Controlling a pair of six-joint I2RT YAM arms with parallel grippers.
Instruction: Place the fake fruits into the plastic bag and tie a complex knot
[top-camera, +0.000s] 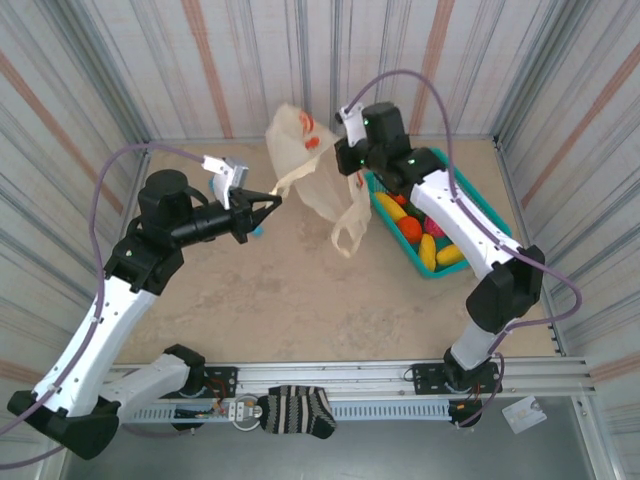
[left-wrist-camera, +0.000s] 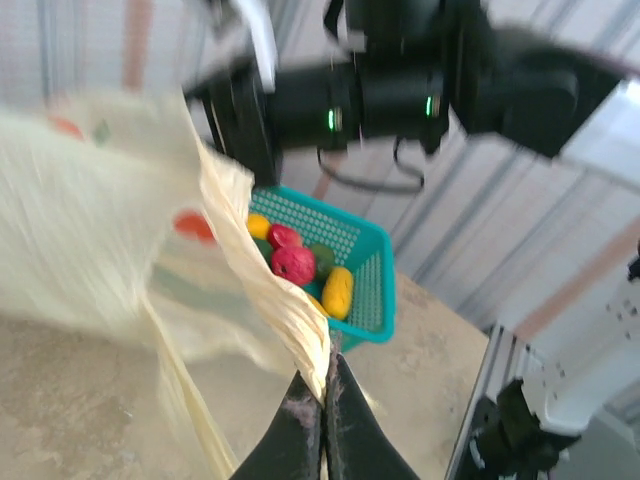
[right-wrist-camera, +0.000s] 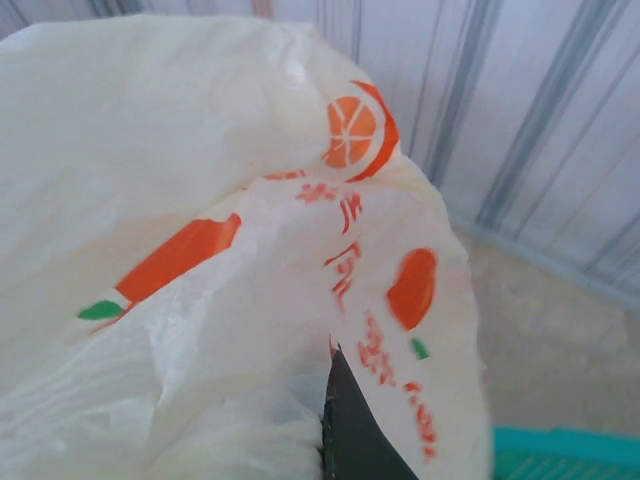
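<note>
The left gripper (top-camera: 275, 200) is clamped on a twisted edge of the thin cream plastic bag (top-camera: 300, 150) with orange fruit prints. The right gripper (top-camera: 345, 160) pinches its rim, so it hangs between them. The glossy fake fruits (top-camera: 425, 235) lie in the teal mesh basket (top-camera: 470, 215) (none bagged). Pulled apart, I reckon the film tears or slips free.

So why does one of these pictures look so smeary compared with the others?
Left wrist view: the bag and the dark arm above it are smeared, the teal basket clearer. Right wrist view: the bag sits so close it looks soft, prints readable. Top view: crisp, evenly lit, faint shadows.
</note>
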